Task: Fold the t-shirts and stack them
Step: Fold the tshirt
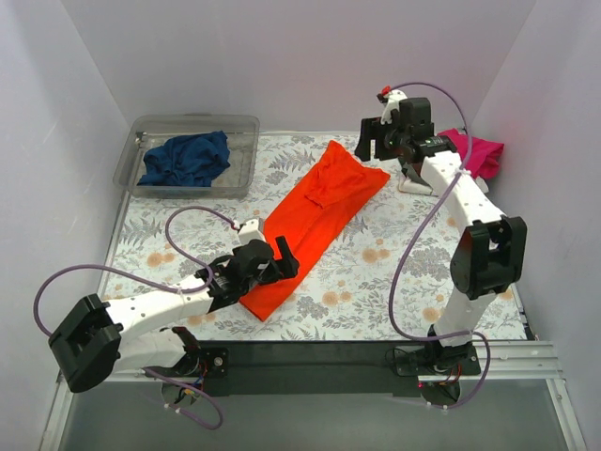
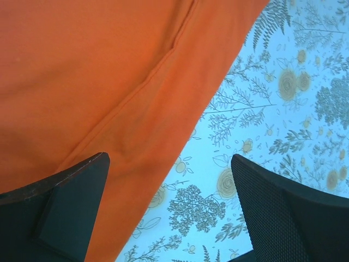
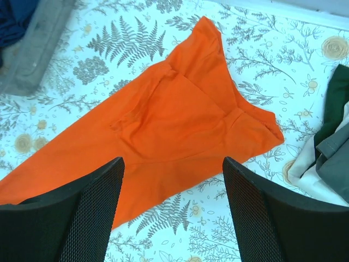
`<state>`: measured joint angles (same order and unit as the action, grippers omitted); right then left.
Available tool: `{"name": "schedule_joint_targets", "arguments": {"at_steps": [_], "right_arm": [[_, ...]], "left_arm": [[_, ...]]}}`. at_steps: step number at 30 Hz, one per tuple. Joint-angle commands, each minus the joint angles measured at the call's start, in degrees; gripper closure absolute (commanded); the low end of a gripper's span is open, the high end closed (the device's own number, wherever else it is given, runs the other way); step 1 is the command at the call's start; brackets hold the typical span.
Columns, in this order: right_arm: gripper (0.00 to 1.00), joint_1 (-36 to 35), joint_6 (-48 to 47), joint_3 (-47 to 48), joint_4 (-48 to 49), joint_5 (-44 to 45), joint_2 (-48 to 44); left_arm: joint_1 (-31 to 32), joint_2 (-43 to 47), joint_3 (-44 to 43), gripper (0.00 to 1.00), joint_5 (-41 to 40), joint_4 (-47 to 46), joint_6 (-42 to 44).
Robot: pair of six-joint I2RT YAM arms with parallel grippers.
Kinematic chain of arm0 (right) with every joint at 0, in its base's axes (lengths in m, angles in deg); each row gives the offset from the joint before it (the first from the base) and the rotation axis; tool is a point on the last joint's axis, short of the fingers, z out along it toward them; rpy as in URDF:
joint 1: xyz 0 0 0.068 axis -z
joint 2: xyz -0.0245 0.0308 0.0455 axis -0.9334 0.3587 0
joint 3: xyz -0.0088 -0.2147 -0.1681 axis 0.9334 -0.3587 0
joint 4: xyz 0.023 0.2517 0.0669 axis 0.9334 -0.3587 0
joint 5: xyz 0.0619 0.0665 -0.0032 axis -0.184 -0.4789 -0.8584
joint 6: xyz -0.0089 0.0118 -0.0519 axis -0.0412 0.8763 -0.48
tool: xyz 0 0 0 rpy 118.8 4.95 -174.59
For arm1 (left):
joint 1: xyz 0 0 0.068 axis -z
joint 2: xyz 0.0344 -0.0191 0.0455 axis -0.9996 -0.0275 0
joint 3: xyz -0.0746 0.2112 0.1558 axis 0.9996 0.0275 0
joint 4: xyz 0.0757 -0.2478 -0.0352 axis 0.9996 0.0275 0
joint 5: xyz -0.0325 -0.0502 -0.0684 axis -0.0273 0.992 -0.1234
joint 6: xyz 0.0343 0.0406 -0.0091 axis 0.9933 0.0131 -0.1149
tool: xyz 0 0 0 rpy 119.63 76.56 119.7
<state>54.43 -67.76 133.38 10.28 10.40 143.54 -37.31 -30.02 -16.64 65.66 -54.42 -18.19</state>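
The orange-red t-shirt (image 1: 317, 218) lies folded into a long strip, slanting across the middle of the floral cloth; it also shows in the left wrist view (image 2: 92, 82) and the right wrist view (image 3: 180, 117). My left gripper (image 1: 285, 259) is open just over the strip's near right edge, holding nothing. My right gripper (image 1: 372, 141) is open above the strip's far end, empty. The navy blue t-shirt (image 1: 186, 158) lies crumpled in the clear tub (image 1: 242, 132). The magenta-pink t-shirt (image 1: 479, 152) lies bunched at the far right. A grey cloth edge (image 3: 332, 150) shows in the right wrist view.
The tub stands at the far left corner. White walls close in the back and both sides. The floral tablecloth (image 1: 394, 272) covers the work area. A black rail (image 1: 310, 355) runs along the near edge between the arm bases.
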Motion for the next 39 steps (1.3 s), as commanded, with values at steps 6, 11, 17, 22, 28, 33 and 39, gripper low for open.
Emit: {"name": "schedule_joint_targets", "arguments": {"at_steps": [6,11,17,22,28,33,39], "right_arm": [[0.34,-3.4,1.6,-12.8,6.6,-2.4,-1.9],[0.34,-5.2,2.4,-13.9,8.7,-3.4,2.1],[0.34,-5.8,3.2,-12.2,9.8,-4.1,8.1],[0.34,-5.8,3.8,-11.6,9.8,-3.5,11.5],[0.34,-5.9,3.7,-10.0,9.7,-2.0,14.0],[0.34,-5.8,3.6,-5.7,8.9,-1.6,18.4],[0.34,-5.8,3.1,0.8,6.7,-1.5,24.1]], "left_arm": [[-0.3,-1.6,-0.9,0.10,-8.1,5.9,4.2],[-1.0,-3.9,1.0,0.10,-7.7,2.4,5.3],[-1.1,-5.6,3.0,0.10,-6.3,0.2,5.4],[-1.0,-7.4,4.7,0.10,-3.4,-1.1,5.1],[-1.1,-8.6,6.0,0.10,1.4,-3.6,6.0],[-0.3,-11.0,7.7,0.14,10.9,-6.3,7.1],[2.4,-9.9,8.9,0.15,15.6,-5.4,4.4]]}}
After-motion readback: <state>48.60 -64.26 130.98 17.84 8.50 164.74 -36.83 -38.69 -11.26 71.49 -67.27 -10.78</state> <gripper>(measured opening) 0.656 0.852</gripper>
